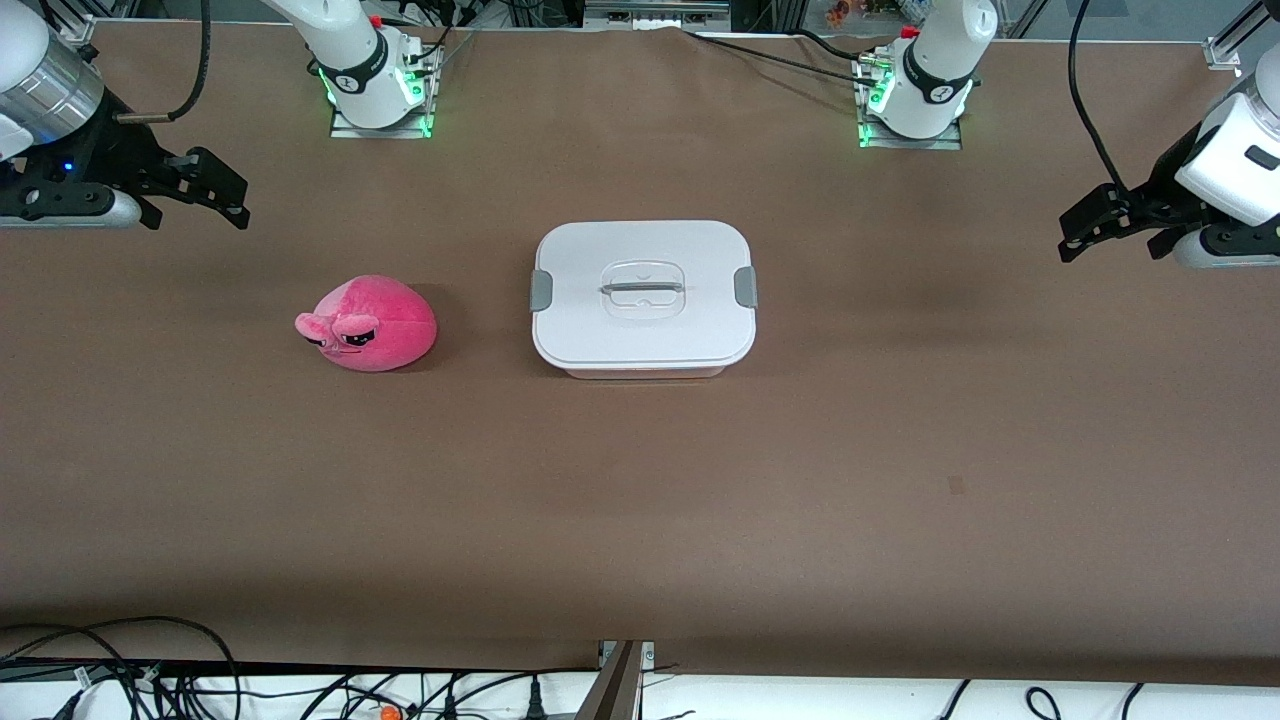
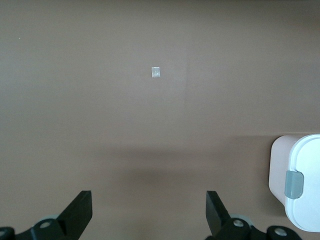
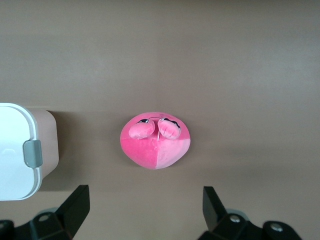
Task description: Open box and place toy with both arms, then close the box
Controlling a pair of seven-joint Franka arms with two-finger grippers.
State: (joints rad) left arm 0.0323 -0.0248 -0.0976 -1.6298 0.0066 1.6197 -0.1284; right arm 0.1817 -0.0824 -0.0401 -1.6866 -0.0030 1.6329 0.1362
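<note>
The box (image 1: pixel 643 340) stands mid-table, its white lid (image 1: pixel 643 250) on, with grey side clips and a clear handle. The pink plush toy (image 1: pixel 368 325) lies on the table beside it, toward the right arm's end. My right gripper (image 1: pixel 228 195) hangs open and empty over the table at that end; its wrist view shows the toy (image 3: pixel 156 139) and a box corner (image 3: pixel 20 150) beneath the open gripper (image 3: pixel 145 200). My left gripper (image 1: pixel 1085 232) hangs open and empty over the left arm's end; its own view (image 2: pixel 149 205) shows bare table and a box end (image 2: pixel 300 180).
The brown table cover (image 1: pixel 700 500) is bare around the box and toy. A small pale square mark (image 2: pixel 156 72) lies on it, also seen in the front view (image 1: pixel 956 486). Cables (image 1: pixel 150 680) trail along the table's edge nearest the front camera.
</note>
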